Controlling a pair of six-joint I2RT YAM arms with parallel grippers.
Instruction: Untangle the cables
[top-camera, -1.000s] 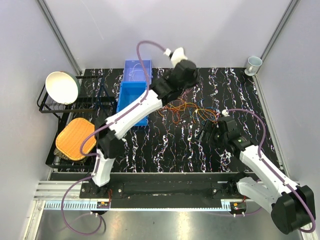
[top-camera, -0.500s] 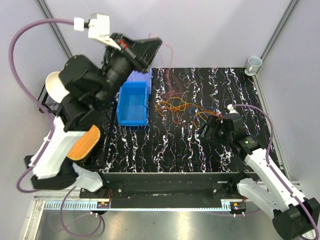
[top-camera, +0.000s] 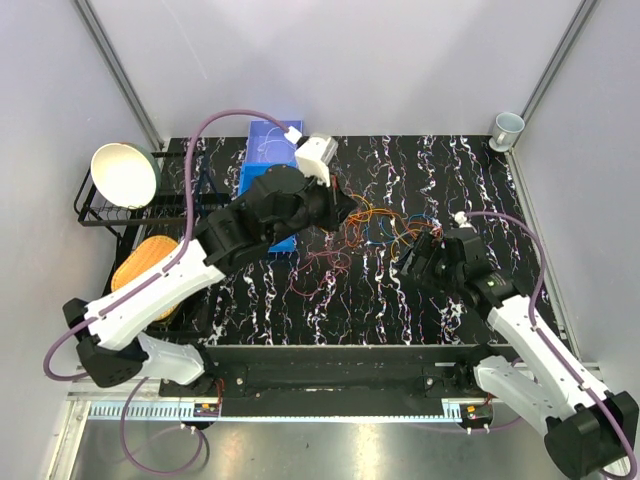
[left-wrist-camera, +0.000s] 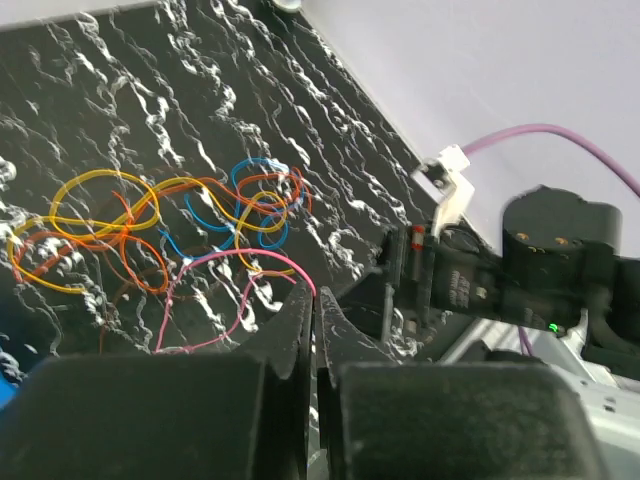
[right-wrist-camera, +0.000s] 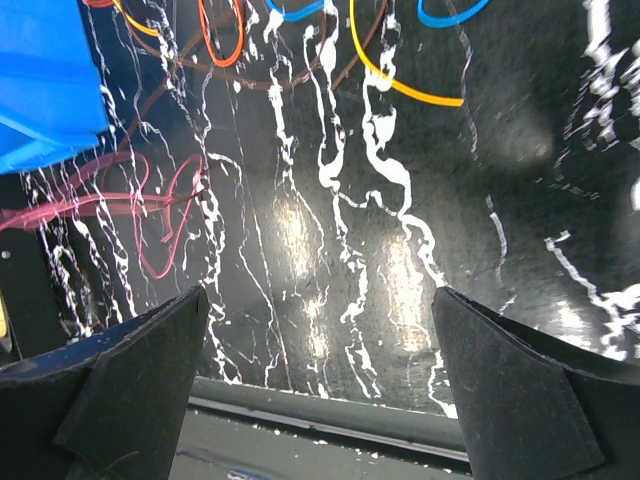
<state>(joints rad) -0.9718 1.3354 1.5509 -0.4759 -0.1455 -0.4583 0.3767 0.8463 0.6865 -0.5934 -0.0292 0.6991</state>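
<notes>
The cables (top-camera: 385, 225) lie in a loose bunch of orange, yellow, blue and brown loops at mid-table, also seen in the left wrist view (left-wrist-camera: 150, 225). A pink cable (top-camera: 320, 272) trails apart from the bunch toward the near side. My left gripper (top-camera: 345, 208) hovers at the bunch's left edge, shut; the pink cable (left-wrist-camera: 215, 300) runs up into its closed tips (left-wrist-camera: 315, 292). My right gripper (top-camera: 410, 262) sits just near-right of the bunch, open, with only bare table between its fingers (right-wrist-camera: 320, 292). The right wrist view shows the pink cable (right-wrist-camera: 160, 215) and orange loops (right-wrist-camera: 225, 45) ahead.
A blue bin (top-camera: 268, 190) stands left of the cables, partly under the left arm. A black rack (top-camera: 95, 215) at far left holds a white bowl (top-camera: 125, 175) and an orange mat (top-camera: 145, 265). A cup (top-camera: 508, 127) sits in the back right corner.
The left arm swung up high to the left, dragging pink strands off the bunch, then came partway back down, still high over the table. The pink cable now lies stretched toward the near side. The right gripper barely moved.
</notes>
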